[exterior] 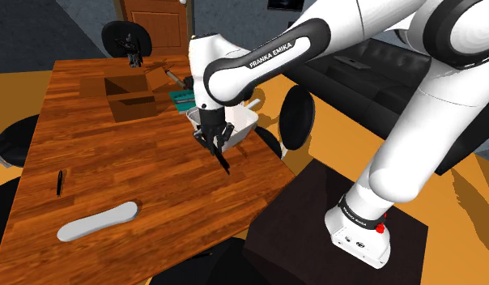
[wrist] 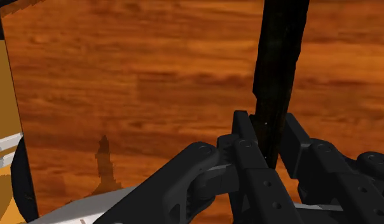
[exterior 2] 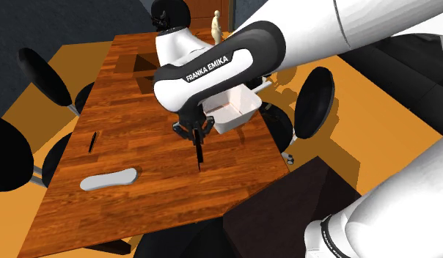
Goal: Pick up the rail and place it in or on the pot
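Observation:
My black gripper (exterior: 214, 146) is shut on the top of a thin black rail (exterior: 223, 162), which hangs down toward the wooden table (exterior: 154, 178). In the wrist view the fingers (wrist: 248, 146) clasp the rail (wrist: 276, 70) from both sides. A white rectangular pot (exterior: 243, 121) stands just behind the gripper, toward the shoulder view's right. In the second exterior view, the gripper (exterior 2: 196, 138) hangs in front of the pot (exterior 2: 238, 108), and the rail (exterior 2: 199, 155) ends close to the tabletop. I cannot tell whether its tip touches the wood.
A short black stick (exterior: 59, 182) and a long flat white piece (exterior: 97, 220) lie near the table's front left. An open cardboard box (exterior: 129, 101) and a teal item (exterior: 182, 97) sit farther back. Black chairs (exterior 2: 315, 102) ring the table.

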Robot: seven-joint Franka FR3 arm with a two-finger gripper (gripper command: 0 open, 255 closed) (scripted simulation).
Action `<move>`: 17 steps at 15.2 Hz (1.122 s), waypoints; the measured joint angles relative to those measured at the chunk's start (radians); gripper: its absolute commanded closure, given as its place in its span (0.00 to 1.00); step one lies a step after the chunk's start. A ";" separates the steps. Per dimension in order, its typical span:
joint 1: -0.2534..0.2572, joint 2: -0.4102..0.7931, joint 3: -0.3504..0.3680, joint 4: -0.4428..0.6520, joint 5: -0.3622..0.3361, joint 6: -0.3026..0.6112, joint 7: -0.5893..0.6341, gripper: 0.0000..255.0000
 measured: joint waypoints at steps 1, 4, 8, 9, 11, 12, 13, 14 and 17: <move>0.000 -0.008 0.001 0.004 0.004 -0.012 -0.001 1.00; -0.024 0.007 -0.022 0.032 -0.009 -0.027 -0.040 1.00; -0.072 0.017 -0.065 0.065 -0.024 -0.053 -0.123 1.00; -0.082 0.033 -0.075 0.077 -0.033 -0.051 -0.138 1.00; -0.106 0.049 -0.097 0.102 -0.043 -0.062 -0.179 1.00; -0.118 0.059 -0.107 0.119 -0.049 -0.070 -0.199 1.00; -0.128 0.069 -0.117 0.135 -0.054 -0.077 -0.216 1.00; -0.138 0.083 -0.126 0.157 -0.061 -0.085 -0.233 1.00; -0.172 0.126 -0.156 0.209 -0.079 -0.096 -0.289 1.00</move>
